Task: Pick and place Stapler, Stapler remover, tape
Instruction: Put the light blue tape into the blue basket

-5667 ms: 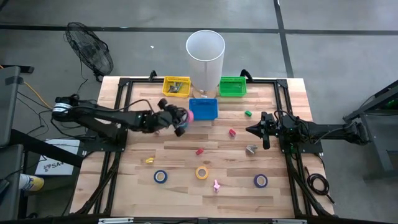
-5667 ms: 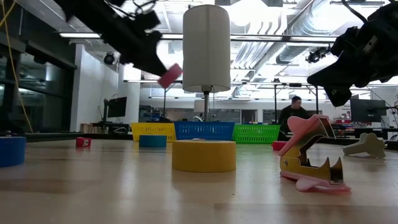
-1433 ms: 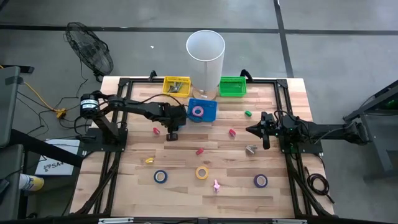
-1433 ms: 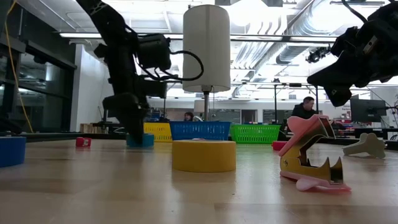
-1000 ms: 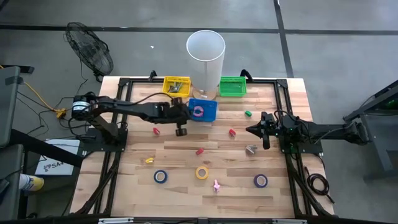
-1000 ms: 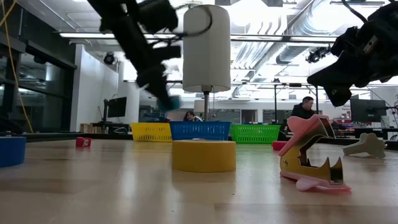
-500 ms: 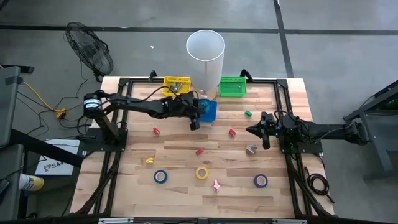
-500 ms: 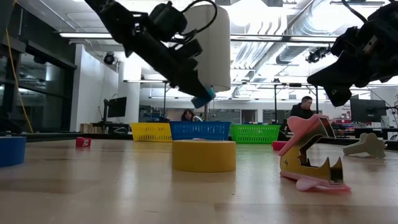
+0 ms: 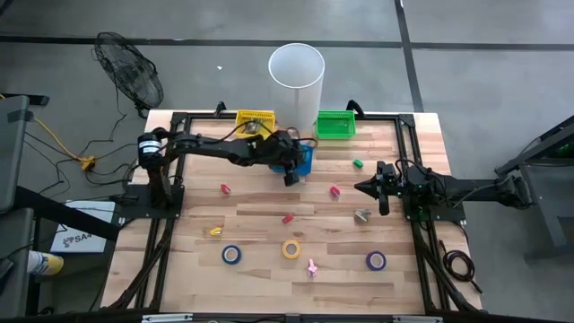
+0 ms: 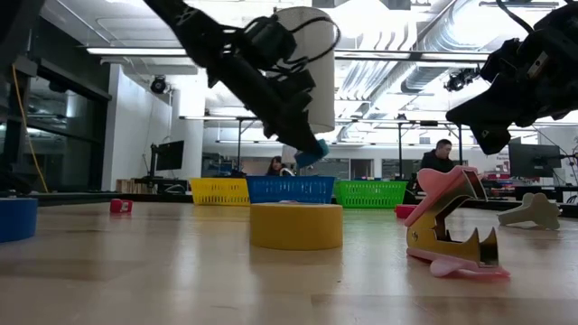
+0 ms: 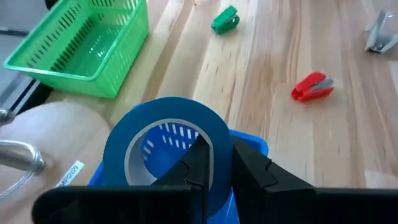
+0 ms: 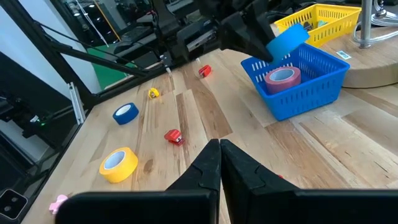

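Blue tape roll held in the air above the blue basket, clamped by the left gripper, whose fingers pinch the roll's wall. In the high view the left gripper sits at the basket's edge, arm stretched across from the table's left side. A pink tape roll lies inside the blue basket.

Right gripper hangs over the right part of the table, fingers pressed together on nothing, well apart from the baskets.

Wooden plank table with a black frame. Along the far edge: yellow basket, blue basket, green basket, and a white cylinder on a stand behind the blue one. Scattered on the planks: yellow tape roll, two blue-purple rolls and, a pink staple remover near the front, a grey staple remover, a green one, red ones and, another red piece to the left, and a small yellow piece.

Room: grey concrete floor, a floor fan off the table's left corner, ceiling strip lights and ducting in the low view, and a person in the background.
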Robot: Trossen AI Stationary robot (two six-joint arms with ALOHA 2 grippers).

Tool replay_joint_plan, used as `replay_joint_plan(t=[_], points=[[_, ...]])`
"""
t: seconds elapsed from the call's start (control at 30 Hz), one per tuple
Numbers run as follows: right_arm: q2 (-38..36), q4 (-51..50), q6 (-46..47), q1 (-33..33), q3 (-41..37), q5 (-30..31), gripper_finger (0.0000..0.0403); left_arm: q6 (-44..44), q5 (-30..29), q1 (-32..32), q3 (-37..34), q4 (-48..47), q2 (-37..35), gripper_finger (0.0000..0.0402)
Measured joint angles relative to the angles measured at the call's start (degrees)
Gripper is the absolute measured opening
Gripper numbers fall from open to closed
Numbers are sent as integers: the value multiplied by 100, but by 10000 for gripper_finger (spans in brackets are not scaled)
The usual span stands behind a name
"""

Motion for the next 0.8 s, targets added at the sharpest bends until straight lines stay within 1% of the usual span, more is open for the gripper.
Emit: replay_joint_plan(t=[0.1,0.17,0.27,0.4,0.57,0.8], points=[[0,0,0,1,-1,-1,0,-4,-102,0,416,-564,276,35],[0,0,0,0,1,-1,0,-49,-177,0,570,-800,422,35],[0,0,0,0,0,-1,0,-174,-207,25,729,-728,578,37],[0,0,0,1,1,-1,0,-300,-208,74,764,-764,727,40],[2,0,0,-1,0,-1,0,-598,-185,144,771,-849,745,39],[2,0,0,-1,-1,-1,0,-766,-157,153,771,-809,745,39]])
